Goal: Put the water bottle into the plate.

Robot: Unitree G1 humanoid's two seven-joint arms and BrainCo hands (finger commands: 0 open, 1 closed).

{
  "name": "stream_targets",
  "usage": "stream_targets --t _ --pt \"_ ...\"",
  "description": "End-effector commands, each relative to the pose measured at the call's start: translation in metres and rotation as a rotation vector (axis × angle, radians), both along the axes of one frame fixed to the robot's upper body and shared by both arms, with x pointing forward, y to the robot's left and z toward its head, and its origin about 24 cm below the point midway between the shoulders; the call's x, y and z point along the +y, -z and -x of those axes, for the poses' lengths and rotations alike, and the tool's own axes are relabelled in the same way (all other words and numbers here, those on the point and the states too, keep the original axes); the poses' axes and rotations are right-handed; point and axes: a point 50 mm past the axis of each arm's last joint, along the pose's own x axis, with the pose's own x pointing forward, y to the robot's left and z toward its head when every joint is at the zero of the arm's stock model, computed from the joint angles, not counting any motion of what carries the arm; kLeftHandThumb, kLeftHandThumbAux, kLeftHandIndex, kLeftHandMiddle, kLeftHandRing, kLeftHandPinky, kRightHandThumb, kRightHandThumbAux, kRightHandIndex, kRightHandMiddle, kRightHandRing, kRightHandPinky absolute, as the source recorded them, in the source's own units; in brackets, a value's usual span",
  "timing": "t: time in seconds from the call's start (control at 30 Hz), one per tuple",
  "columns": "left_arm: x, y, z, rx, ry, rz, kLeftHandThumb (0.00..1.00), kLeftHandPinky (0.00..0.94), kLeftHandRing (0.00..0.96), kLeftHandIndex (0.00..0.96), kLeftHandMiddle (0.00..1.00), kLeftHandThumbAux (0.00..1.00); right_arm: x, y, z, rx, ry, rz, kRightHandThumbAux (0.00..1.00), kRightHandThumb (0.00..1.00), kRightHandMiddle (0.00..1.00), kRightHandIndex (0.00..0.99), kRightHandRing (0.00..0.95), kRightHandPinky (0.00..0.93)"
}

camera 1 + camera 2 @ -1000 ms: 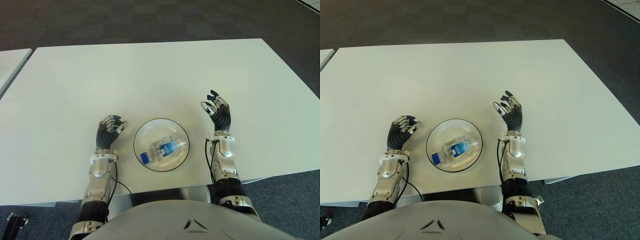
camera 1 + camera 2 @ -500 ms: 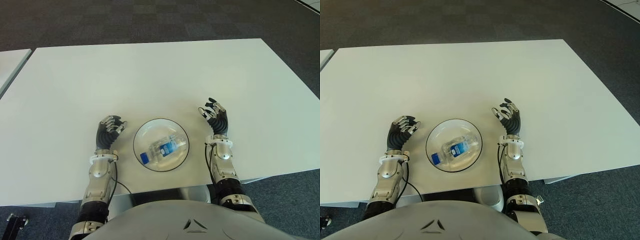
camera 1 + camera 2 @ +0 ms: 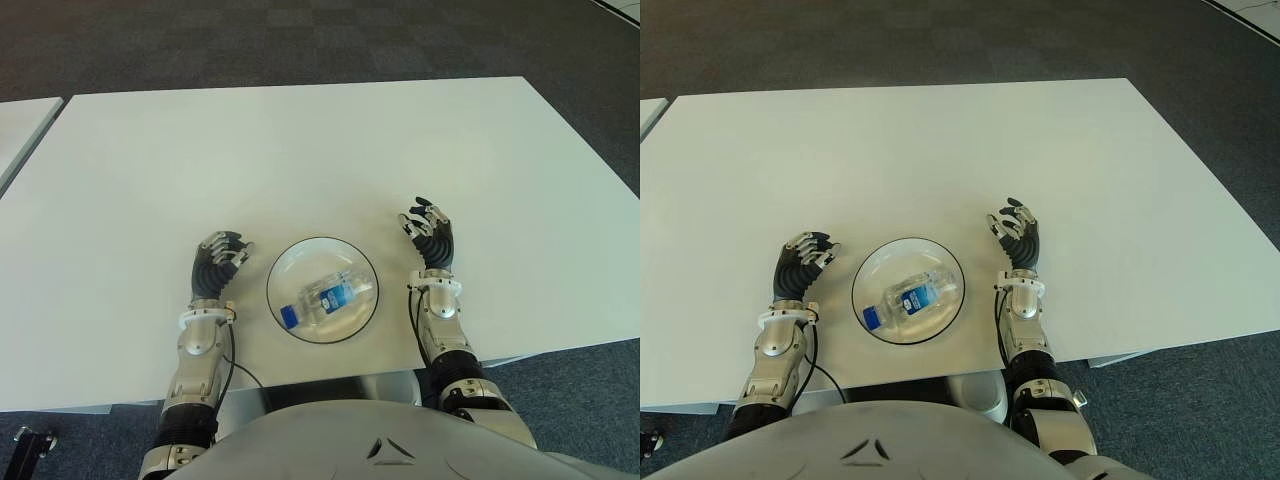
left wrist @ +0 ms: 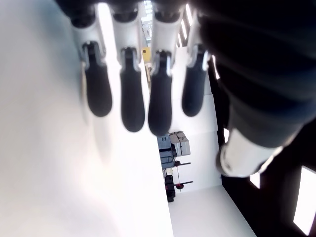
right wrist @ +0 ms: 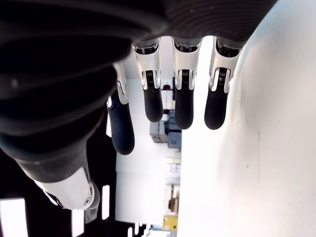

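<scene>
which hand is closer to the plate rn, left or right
Left, narrowly. The left hand shows just off the left rim of the plate, fingers relaxed and empty. The right hand shows off the right rim and a little farther back, also open.

— Where was everything on the table point(image 3: 300, 140)?
— The plate point(image 3: 290, 264) sat near the table's front edge, roughly midway between the 2 hands. The water bottle point(image 3: 327, 298) lay on its side inside the plate, its cap end toward the robot's left and front.
— And the hands?
— The left hand point(image 3: 217, 262) was just left of the plate, the right hand point(image 3: 429, 238) to the plate's right, a little farther from it and slightly farther back. Both held nothing, fingers loosely bent.
— Anything behind?
— Only bare table behind the plate, then floor point(image 3: 300, 40) beyond the far edge. A 2nd table point(image 3: 20, 120) stood off to the left.
</scene>
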Motion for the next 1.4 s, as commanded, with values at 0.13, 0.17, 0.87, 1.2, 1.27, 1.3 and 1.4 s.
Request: stream_targets --t 0.13,0.17,0.87,1.2,1.27,1.3,1.4 --pt "-0.0028 0.0029 0.0034 0.002 0.018 -0.001 0.702 0.487 0.507 0.429 0.527 0.718 0.0054 0.0014 0.0011 -0.023 0.001 -0.035 0.726 0.706 0.611 0.433 0.605 0.598" --pt "-0.0027 0.0028 0.0032 0.000 0.019 -0.002 0.702 0.487 0.507 0.429 0.528 0.718 0.0055 0.0015 0.0011 -0.024 0.001 -0.035 0.725 0.706 0.613 0.433 0.606 0.601" --pt "0.0014 0.0042 0.0015 0.007 0.021 0.000 0.702 0.499 0.519 0.429 0.534 0.721 0.0084 0.0015 0.0011 -0.027 -0.039 -0.018 0.726 0.705 0.615 0.433 0.605 0.607" --pt "0.0040 0.0039 -0.0001 0.013 0.010 -0.015 0.703 0.506 0.523 0.429 0.532 0.721 0.0096 0.0007 0.0014 0.022 -0.149 0.015 0.726 0.708 0.606 0.434 0.609 0.629" --pt "0.0035 0.0030 -0.0003 0.011 0.009 -0.020 0.704 0.508 0.524 0.429 0.533 0.721 0.0095 0.0005 0.0014 0.031 -0.162 0.018 0.726 0.708 0.608 0.434 0.612 0.633" --pt "0.0028 0.0022 -0.0001 0.015 0.006 -0.020 0.704 0.509 0.525 0.429 0.533 0.721 0.0094 0.0001 0.0015 0.036 -0.171 0.020 0.726 0.709 0.609 0.434 0.614 0.635" --pt "0.0020 0.0015 0.0003 0.029 -0.003 -0.017 0.704 0.494 0.516 0.429 0.526 0.720 0.0093 -0.0012 0.0017 0.048 -0.192 0.020 0.726 0.710 0.611 0.435 0.616 0.633"
